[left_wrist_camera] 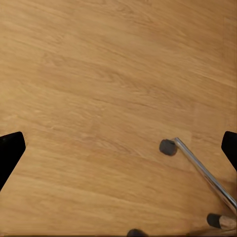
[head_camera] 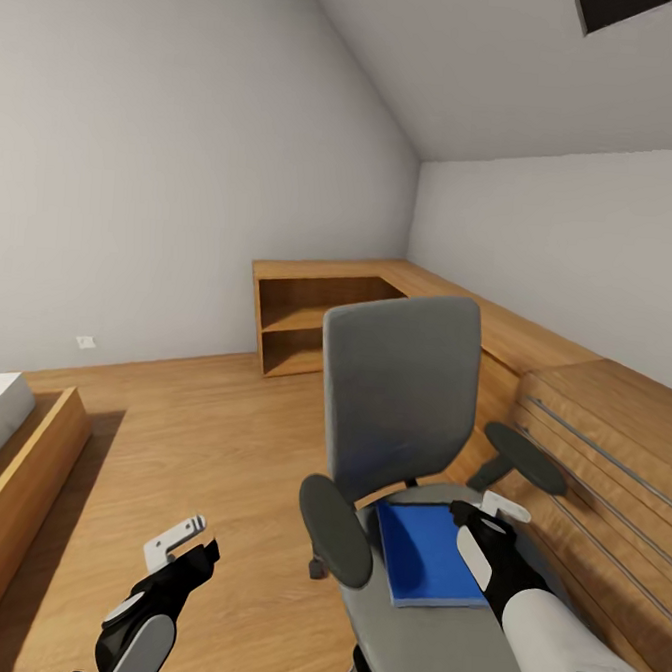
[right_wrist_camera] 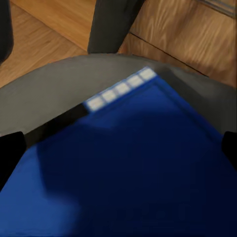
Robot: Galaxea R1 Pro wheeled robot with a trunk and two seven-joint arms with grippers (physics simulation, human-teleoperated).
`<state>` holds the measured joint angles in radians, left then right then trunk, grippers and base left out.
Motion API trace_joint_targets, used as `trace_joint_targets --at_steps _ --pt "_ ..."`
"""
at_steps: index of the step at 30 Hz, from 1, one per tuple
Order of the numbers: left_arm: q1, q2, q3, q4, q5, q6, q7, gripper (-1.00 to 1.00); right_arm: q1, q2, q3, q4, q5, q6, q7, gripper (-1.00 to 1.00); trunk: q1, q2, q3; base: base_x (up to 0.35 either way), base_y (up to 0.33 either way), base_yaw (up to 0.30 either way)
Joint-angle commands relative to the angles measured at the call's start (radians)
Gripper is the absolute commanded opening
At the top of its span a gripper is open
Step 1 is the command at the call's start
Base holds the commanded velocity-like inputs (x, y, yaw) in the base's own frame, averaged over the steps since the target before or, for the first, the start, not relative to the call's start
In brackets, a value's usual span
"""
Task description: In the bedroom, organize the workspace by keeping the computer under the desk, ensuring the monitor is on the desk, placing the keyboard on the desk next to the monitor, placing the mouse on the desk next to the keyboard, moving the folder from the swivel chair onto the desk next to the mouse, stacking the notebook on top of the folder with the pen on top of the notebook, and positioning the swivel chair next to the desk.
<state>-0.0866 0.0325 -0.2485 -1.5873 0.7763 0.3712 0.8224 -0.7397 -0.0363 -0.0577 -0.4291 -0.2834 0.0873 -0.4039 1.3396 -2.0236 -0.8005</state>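
Blue folder (head_camera: 428,555), head view: flat on swivel chair (head_camera: 402,401) seat, 5 o'clock; not yet moved to bench. Right end effector (head_camera: 482,515) above its 3 o'clock edge; left end effector (head_camera: 186,546) idle, 7 o'clock.
Left wrist view: floor (left_wrist_camera: 98,89), chair caster (left_wrist_camera: 168,146); fingers wide.
Right wrist view: folder close below, fingers wide, empty.

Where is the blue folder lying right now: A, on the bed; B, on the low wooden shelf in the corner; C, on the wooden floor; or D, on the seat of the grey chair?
D: the blue folder lies flat on the grey chair's seat, beside the right gripper.
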Motion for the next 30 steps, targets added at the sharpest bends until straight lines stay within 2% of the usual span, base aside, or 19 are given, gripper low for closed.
trace_joint_targets --at_steps 1,13,30 --pt "-0.001 0.001 -0.002 -0.001 0.005 0.003 0.007 1.00 0.000 -0.001 -0.004 0.024 -0.013 0.005 -0.006 1.00 0.000 0.000 -0.001 -0.089 -0.010 0.000" --pt "-0.001 0.001 -0.003 -0.001 0.003 0.003 0.007 1.00 0.000 -0.001 -0.004 0.024 -0.013 0.005 -0.006 1.00 0.000 0.000 -0.001 -0.029 -0.002 0.000" --pt "-0.001 0.001 -0.003 0.000 0.005 0.003 0.007 1.00 0.000 -0.001 -0.003 0.024 -0.011 0.005 -0.006 1.00 0.000 0.000 -0.001 -0.181 0.000 0.000"
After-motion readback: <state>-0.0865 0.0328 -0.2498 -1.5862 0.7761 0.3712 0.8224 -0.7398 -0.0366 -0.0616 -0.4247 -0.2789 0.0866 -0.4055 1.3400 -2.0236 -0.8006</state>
